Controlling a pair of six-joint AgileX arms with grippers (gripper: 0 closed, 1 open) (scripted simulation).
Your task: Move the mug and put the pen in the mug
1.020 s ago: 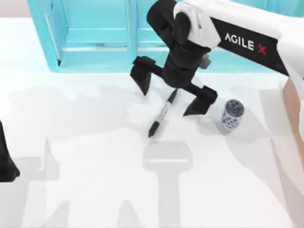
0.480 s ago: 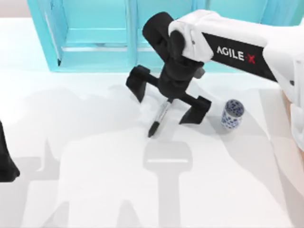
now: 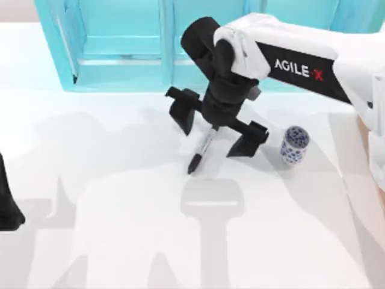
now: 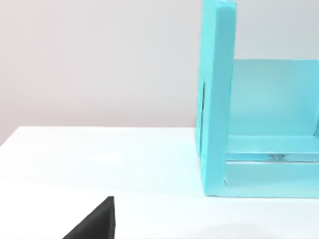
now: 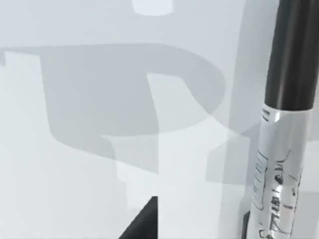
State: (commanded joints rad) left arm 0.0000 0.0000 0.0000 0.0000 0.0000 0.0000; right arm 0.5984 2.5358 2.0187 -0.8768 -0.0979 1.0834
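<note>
The pen (image 3: 200, 152) lies slanted on the white table, black cap toward the front, and its far end is hidden under my right wrist. My right gripper (image 3: 210, 141) is open and low over the pen's far half, with one finger (image 3: 183, 113) on each side and apart from the barrel. The right wrist view shows the pen (image 5: 279, 164) close up, with a black section and a printed grey barrel. The small blue-patterned mug (image 3: 294, 144) stands upright to the right of the gripper, apart from it. My left arm (image 3: 7, 205) is parked at the table's left edge.
A turquoise shelf unit (image 3: 120, 48) stands along the back of the table, just behind my right arm, and its side wall (image 4: 217, 99) shows in the left wrist view. Open white tabletop (image 3: 198, 241) stretches across the front and left.
My right arm has moved left and lower over the pen's far half. Its fingers have drawn slightly closer together around the barrel. Pen and mug have not moved.
</note>
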